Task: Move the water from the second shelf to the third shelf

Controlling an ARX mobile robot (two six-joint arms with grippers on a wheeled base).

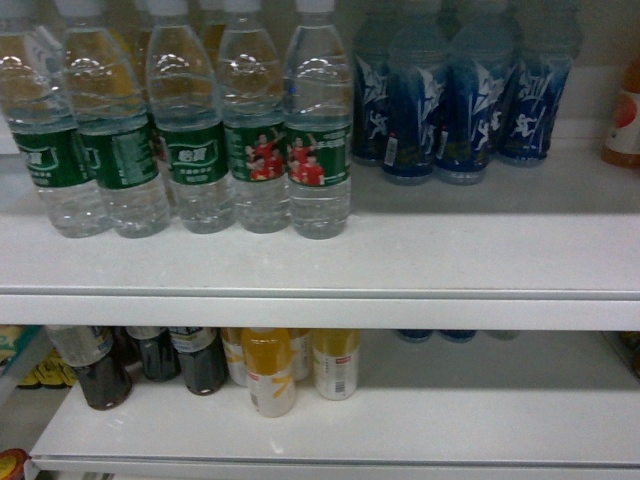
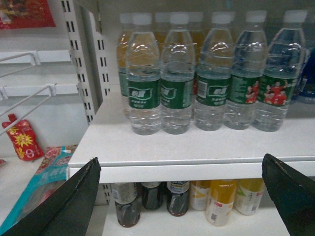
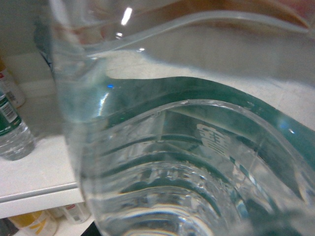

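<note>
Several water bottles (image 1: 317, 150) with green labels stand in a row on the upper white shelf (image 1: 450, 265); the left wrist view shows the same row (image 2: 211, 83). In front of and below that shelf edge hangs my left gripper (image 2: 180, 160), open wide and holding nothing. One more water bottle (image 3: 187, 162) fills the right wrist view from very close. It hangs in front of a shelf edge, held by my right gripper, whose fingers are hidden behind the bottle. Neither arm shows in the head view.
Blue-labelled drink bottles (image 1: 450, 110) stand to the right of the water. The lower shelf (image 1: 450, 420) carries dark cola bottles (image 1: 150, 360) and yellow juice bottles (image 1: 270, 370) at its left. Snack packets (image 2: 29, 172) and wire racks (image 2: 24, 93) fill the bay further left.
</note>
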